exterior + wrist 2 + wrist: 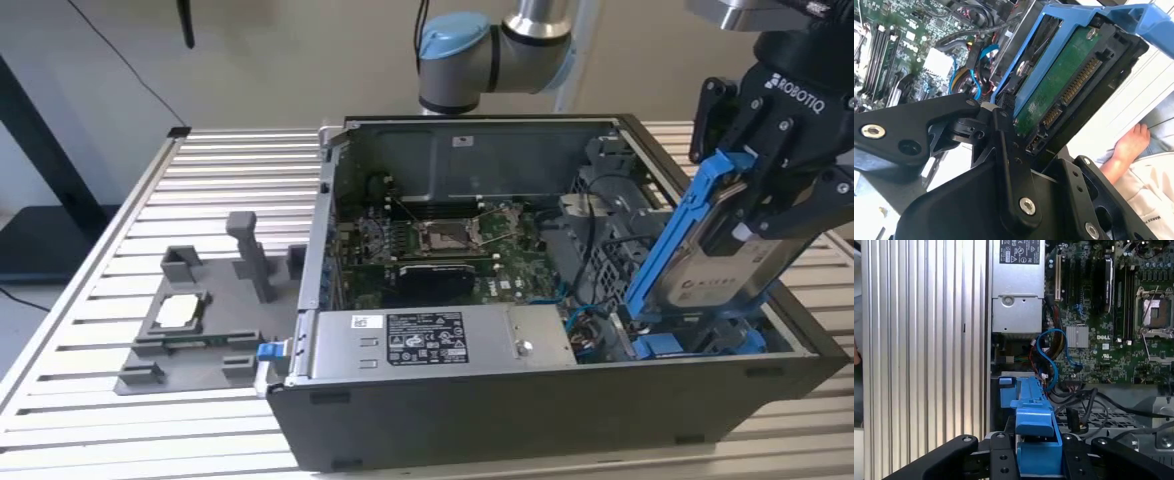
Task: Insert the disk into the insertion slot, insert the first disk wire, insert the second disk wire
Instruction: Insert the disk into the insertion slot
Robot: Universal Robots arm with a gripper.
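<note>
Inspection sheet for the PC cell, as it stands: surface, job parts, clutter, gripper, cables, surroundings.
Surface: slatted metal table, with the open computer case standing on it.
Job's things: disk in a blue carrier, tilted, with its lower end down at the insertion slot and its upper end above the case rim; not seated. Disk connector bare, no wire plugged in.
Clutter: grey fixture on the table, to the exterior view's left of the case.
Grippers: gripper shut on the disk.
Cables: blue cables loop inside the case beside the slot.
Surroundings: a person's hand beyond the case in the second wrist view.
</note>
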